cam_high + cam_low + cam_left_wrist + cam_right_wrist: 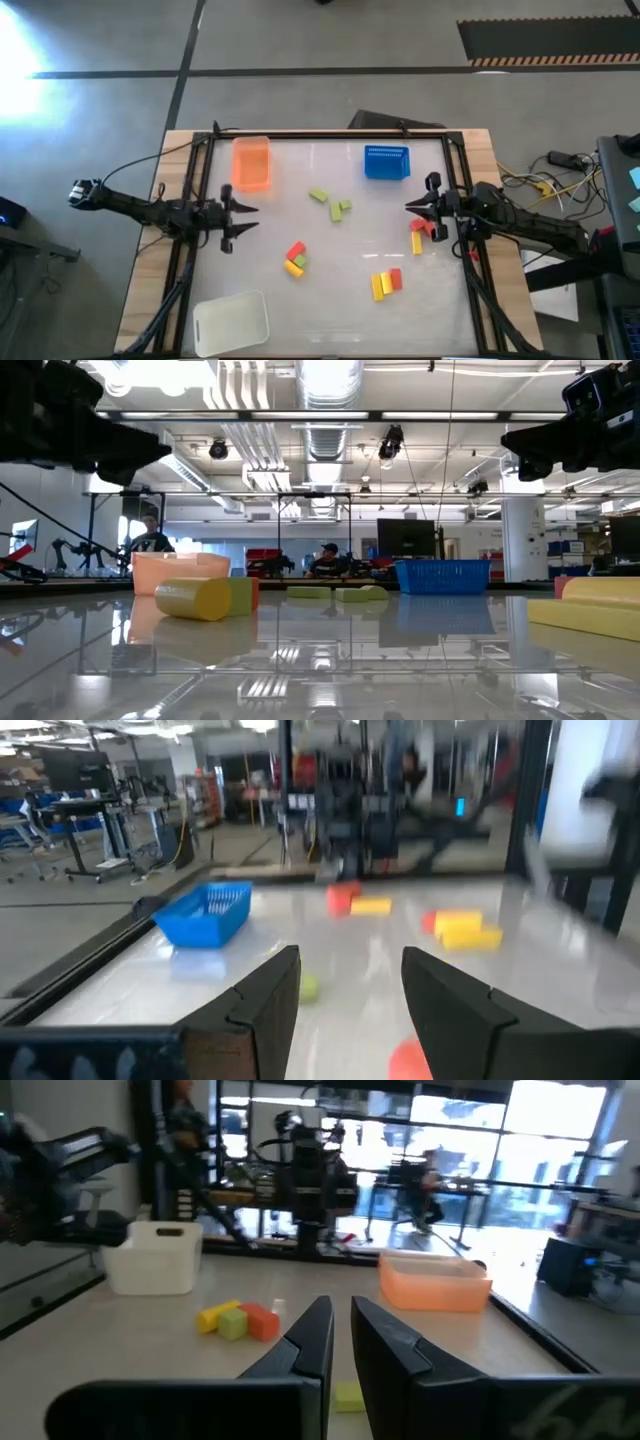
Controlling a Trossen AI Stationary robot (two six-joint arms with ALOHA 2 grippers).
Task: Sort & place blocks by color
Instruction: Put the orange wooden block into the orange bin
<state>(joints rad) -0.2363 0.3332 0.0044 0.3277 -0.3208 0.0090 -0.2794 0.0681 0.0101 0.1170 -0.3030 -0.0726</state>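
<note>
The blocks lie in loose groups on the table: light green ones (331, 203) at the middle, a red, green and yellow cluster (295, 258), a group of two yellow and one red, and red and yellow pieces (420, 233) just below my right gripper. My left gripper (252, 218) (350, 955) hovers open at the table's left side, pointing right. My right gripper (408, 207) (343, 1302) hovers shut at the right side, pointing left. The low view shows both raised well above the tabletop. Neither holds anything.
An orange tray (251, 163) stands at the far left, a blue tray (386, 162) at the far right, and a white tray (232, 322) at the near left corner. A dark frame (330, 135) edges the table. People sit in the room beyond.
</note>
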